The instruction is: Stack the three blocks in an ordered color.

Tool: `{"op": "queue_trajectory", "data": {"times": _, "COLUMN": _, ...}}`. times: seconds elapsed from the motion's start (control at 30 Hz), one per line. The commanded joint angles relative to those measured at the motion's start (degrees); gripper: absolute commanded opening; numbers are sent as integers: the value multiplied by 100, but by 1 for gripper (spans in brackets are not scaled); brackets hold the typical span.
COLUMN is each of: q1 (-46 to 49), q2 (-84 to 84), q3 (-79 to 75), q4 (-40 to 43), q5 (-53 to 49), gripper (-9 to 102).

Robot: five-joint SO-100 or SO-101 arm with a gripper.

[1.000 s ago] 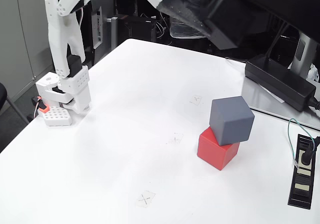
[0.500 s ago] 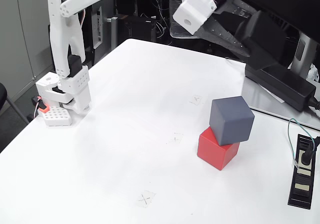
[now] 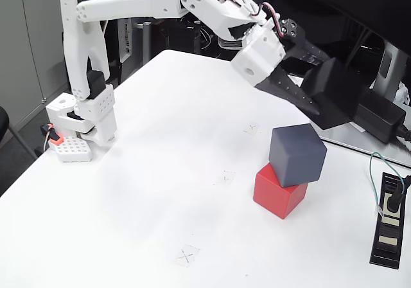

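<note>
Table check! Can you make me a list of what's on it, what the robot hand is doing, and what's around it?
Surface: white table, bare apart from small taped X marks.
Job's things: grey block sits skewed on the red block; black block is held in the air above and to the right of them.
Clutter: black power brick at the table's right edge; power strip.
Grippers: gripper shut on the black block.
Cables: a thin cord runs to a plug in the power strip.
Surroundings: grey cabinets at left, dark equipment behind.
</note>
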Motion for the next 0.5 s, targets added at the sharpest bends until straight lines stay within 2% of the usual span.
{"op": "queue_trajectory", "data": {"times": 0.0, "q1": 35, "q2": 677, "q3": 501, "q4": -343, "q5": -167, "gripper": 20}}
{"op": "queue_trajectory", "data": {"times": 0.2, "q1": 79, "q2": 1239, "q3": 1679, "q4": -1301, "q5": -352, "gripper": 20}}
{"op": "queue_trajectory", "data": {"times": 0.47, "q1": 756, "q2": 1406, "q3": 2865, "q4": -3023, "q5": -1028, "gripper": 20}}
